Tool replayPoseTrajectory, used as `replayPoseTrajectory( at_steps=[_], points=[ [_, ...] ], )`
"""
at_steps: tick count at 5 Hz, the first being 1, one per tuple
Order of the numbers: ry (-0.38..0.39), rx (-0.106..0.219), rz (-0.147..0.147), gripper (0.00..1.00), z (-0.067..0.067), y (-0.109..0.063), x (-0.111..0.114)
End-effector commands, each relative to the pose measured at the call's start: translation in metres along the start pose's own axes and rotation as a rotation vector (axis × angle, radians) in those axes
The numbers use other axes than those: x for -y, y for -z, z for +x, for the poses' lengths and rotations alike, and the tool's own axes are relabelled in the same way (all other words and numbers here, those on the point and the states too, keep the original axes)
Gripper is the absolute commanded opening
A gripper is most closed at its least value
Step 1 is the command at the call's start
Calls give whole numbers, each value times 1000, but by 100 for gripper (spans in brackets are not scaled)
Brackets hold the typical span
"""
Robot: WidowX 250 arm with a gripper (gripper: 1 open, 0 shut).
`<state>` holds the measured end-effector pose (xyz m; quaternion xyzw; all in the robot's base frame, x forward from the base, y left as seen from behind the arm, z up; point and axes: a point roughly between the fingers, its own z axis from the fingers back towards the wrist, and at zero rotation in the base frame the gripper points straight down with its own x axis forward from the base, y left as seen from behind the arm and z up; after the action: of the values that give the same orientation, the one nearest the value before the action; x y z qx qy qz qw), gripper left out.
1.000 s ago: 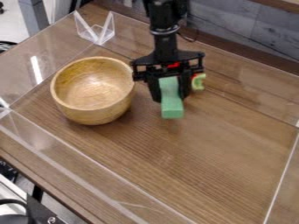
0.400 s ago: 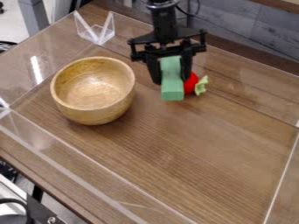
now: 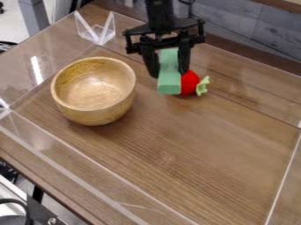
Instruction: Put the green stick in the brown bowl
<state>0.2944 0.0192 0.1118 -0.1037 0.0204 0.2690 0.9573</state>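
The tool [image 3: 171,63] grips the green stick [image 3: 173,77], dangling above the tabletop [image 3: 188,149], right of the brown bowl [image 3: 93,90].

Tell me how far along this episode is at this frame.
Done: the end effector has clamped the green stick and it hangs off the table. In hand: carrying it. Left: moving it over the brown bowl, which holds nothing, and releasing. The red toy sits beside the stick.

Single high oblique view down over the wooden table [image 3: 200,167]; moderately near
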Motion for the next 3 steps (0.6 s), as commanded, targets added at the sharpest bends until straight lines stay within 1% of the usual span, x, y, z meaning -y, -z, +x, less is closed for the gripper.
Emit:
replayPoseTrajectory(
  at_steps=[1,3],
  points=[
    [46,40,-27,0,-8,-14,-12],
    [114,28,-4,0,-21,11,-63]
  ],
)
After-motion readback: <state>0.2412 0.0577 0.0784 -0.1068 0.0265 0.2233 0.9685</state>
